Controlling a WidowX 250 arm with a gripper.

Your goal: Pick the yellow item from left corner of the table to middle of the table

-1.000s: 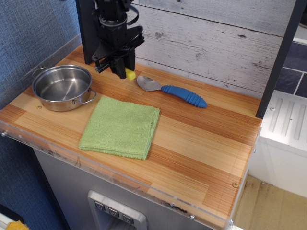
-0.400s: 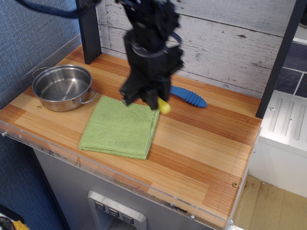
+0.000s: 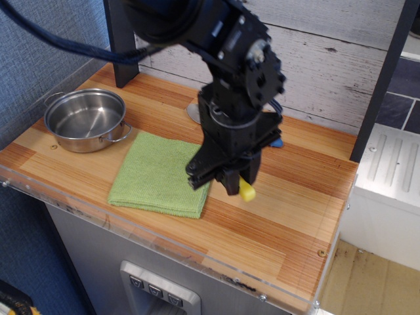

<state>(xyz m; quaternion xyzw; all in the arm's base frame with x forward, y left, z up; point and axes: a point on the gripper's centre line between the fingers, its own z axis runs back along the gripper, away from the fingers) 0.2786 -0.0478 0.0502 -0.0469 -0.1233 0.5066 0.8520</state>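
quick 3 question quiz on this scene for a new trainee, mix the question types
1. True or false: the gripper is shut on the yellow item.
2. What lies directly left of the gripper on the table? A) green cloth B) steel pot C) a plate
3. Fill in: the spoon is mostly hidden behind the ____.

Key: 1 true; 2 A; 3 arm

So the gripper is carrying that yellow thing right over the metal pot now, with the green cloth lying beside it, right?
Not over the pot. The observation.image view shows the gripper holding the yellow item above bare table, right of the green cloth. The metal pot sits far left.
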